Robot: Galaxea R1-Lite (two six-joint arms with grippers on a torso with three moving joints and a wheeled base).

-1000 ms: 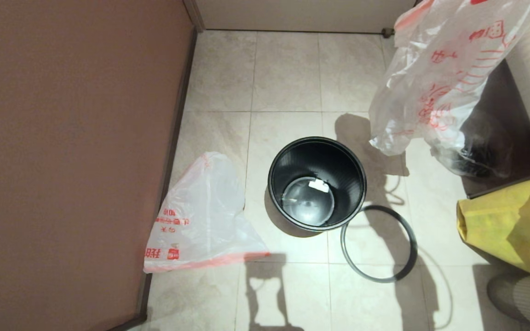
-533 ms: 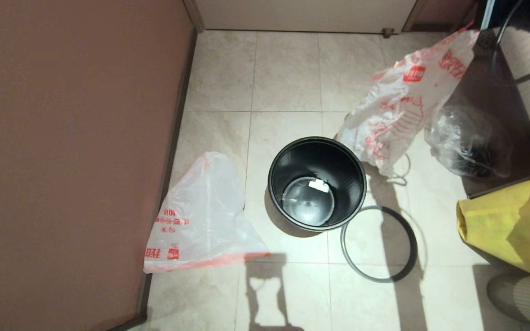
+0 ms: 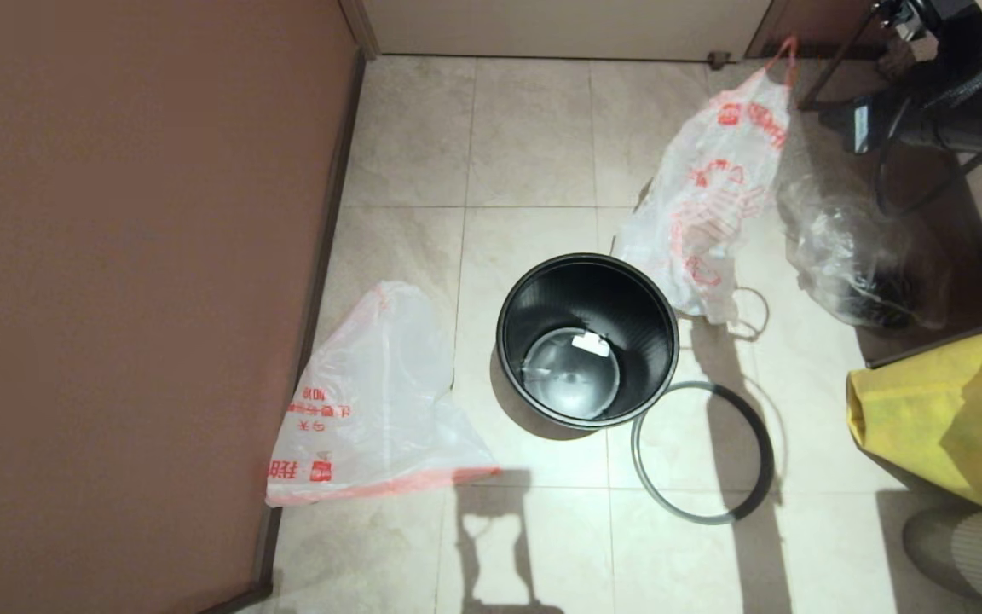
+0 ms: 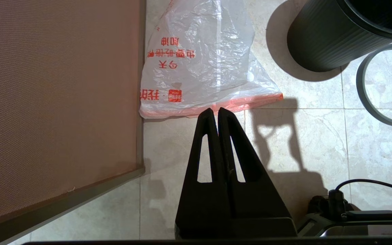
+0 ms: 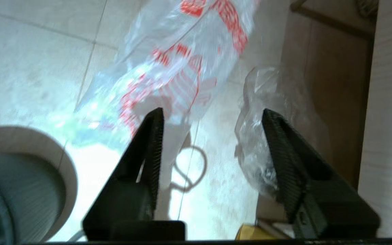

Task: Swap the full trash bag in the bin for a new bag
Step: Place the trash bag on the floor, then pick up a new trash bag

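Right tool [image 5: 213,136] released, jaws standing wide apart with nothing between them, raised above the floor [image 3: 534,136] at the far right corner. Just ahead of it and below, the full trash bag [image 3: 713,213] on the floor, white with red drawing, one red handle sticking up toward the tool; seen blurred past the near finger [image 5: 151,143] in the right wrist view [image 5: 179,71]. Beside the other finger, close to the tool, a clear bag [image 3: 862,256] with dark contents, lying against a dark brown wall. Nearer the robot from there, a yellow bag [image 3: 951,418].

Lower end of the full trash bag just beside the far right edge of the bin [image 3: 586,341], whether touching it not clear. Bin upright, black, unlined, a scrap of white paper on its bottom. Grey ring rim [image 3: 702,452] off the bin, flat on the floor, touching or nearly touching its near right side.

Left tool [image 4: 215,114] clenched, fingers pressed together on nothing, held above the floor well apart from the right tool. Straight ahead of its tips, the new bag [image 4: 199,68], limp and flat on the tiles, pink-red band on the edge nearest the tool, red characters facing up. One side of that bag along the brown panel [image 4: 56,85]; bin off to the other side, apart from it.
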